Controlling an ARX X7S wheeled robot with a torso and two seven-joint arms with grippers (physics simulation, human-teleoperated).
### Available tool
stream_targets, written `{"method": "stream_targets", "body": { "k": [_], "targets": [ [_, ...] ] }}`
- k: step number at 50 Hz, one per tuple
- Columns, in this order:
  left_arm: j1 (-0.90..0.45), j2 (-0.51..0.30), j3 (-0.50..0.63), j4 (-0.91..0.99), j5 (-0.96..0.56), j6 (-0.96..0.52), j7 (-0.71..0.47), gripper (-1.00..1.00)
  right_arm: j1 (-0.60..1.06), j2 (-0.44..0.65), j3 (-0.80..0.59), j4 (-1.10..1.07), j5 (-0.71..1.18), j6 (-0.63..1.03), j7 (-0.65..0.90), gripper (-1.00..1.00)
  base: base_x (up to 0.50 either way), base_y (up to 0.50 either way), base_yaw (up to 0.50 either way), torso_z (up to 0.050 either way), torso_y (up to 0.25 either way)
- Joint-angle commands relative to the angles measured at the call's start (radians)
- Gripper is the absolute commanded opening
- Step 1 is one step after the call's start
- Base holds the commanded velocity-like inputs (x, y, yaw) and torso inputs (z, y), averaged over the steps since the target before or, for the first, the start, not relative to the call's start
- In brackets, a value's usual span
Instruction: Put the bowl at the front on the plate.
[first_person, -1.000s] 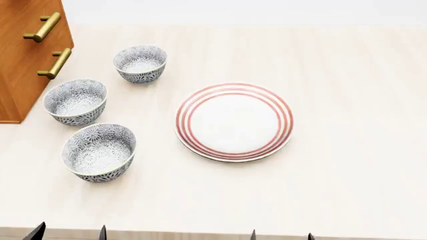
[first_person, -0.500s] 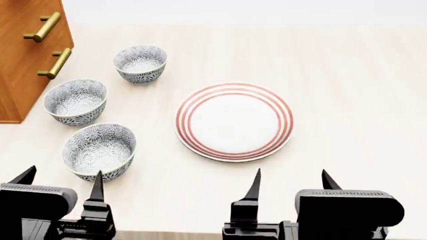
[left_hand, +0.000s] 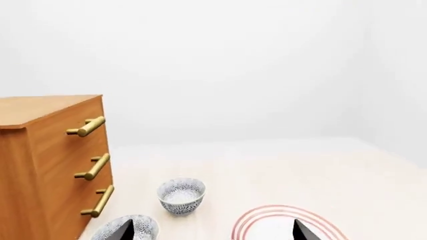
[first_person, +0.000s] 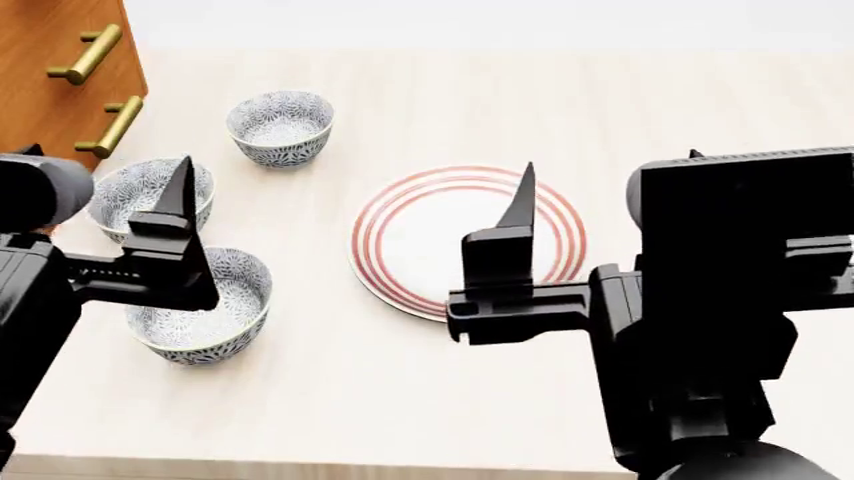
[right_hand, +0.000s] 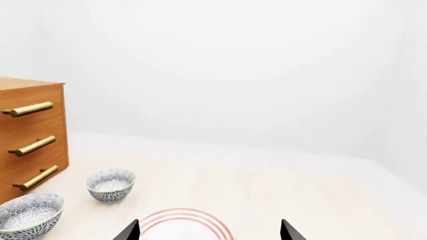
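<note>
Three flower-patterned bowls stand in a line at the left of the head view. The bowl (first_person: 200, 335) at the front is partly covered by my left gripper (first_person: 104, 160), which hangs above it, open and empty. The red-ringed plate (first_person: 414, 230) lies to the bowl's right. My right gripper (first_person: 610, 165) hovers over the plate's right part, open with nothing between its fingers. The left wrist view shows the left gripper (left_hand: 212, 232) and the plate (left_hand: 267, 220). The right wrist view shows the right gripper (right_hand: 209, 232) and the plate (right_hand: 183, 222). I cannot tell whether the front bowl shows in either wrist view.
The middle bowl (first_person: 127, 190) and the back bowl (first_person: 280, 125) stand behind the front one. A wooden drawer cabinet (first_person: 54, 100) with brass handles stands at the far left, close to the bowls. All of it rests on a pale table (first_person: 400, 400).
Both arms have risen from the bottom edge of the head view and moved forward over the table. They now cover parts of two bowls and the plate. Bowls and plate have not moved.
</note>
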Motion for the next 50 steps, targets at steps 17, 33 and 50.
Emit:
{"method": "stream_targets", "body": {
  "k": [17,33,50],
  "targets": [
    [-0.495,-0.084,-0.115,-0.276,-0.837,-0.155,-0.645,1.0,0.478,0.194,-0.084,0.27,0.629,0.029,0.47,1.0,0.0,0.0,0.0,0.0,0.0],
    [-0.55,-0.098,-0.094,-0.334,-0.942,-0.137,-0.751,1.0,0.535,0.216,-0.145,0.286,0.604,-0.006,0.401,1.0,0.02,0.0,0.0,0.0,0.0],
    [-0.542,-0.12,-0.089,-0.342,-1.0,-0.103,-0.811,1.0,0.541,0.225,-0.184,0.275,0.578,-0.04,0.362,1.0,0.33,0.0,0.0,0.0,0.0]
  ]
}}
